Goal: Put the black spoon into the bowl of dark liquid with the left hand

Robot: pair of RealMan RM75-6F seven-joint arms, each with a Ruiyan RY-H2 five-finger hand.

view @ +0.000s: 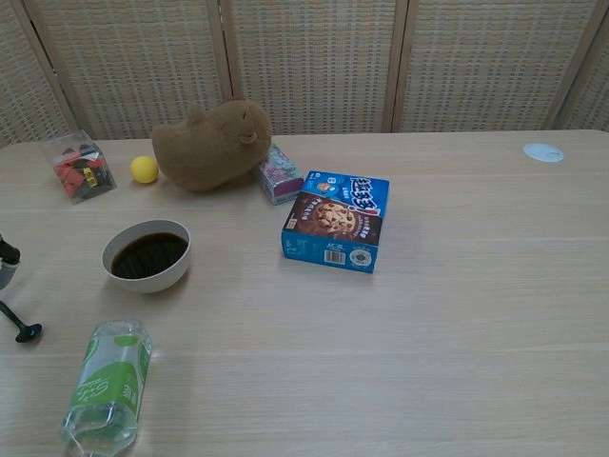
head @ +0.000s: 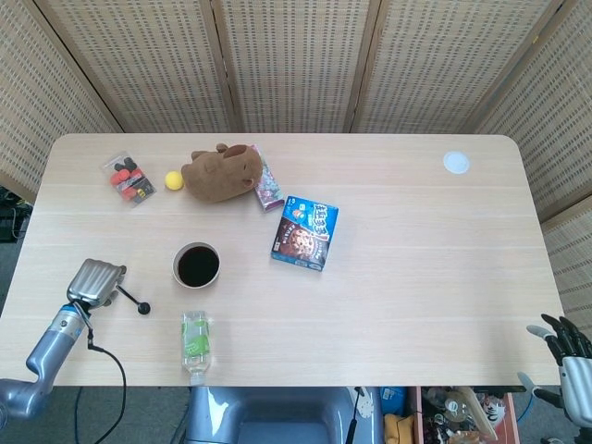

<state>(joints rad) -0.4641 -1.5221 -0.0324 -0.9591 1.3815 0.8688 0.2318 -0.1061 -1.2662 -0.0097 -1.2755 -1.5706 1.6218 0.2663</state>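
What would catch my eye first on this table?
Probably the brown plush animal at the far left of the table, and the bright blue cookie box near the middle. Closer to the front left sits a white bowl of dark liquid, with a metallic robot hand at the handle end of a small black spoon beside it.
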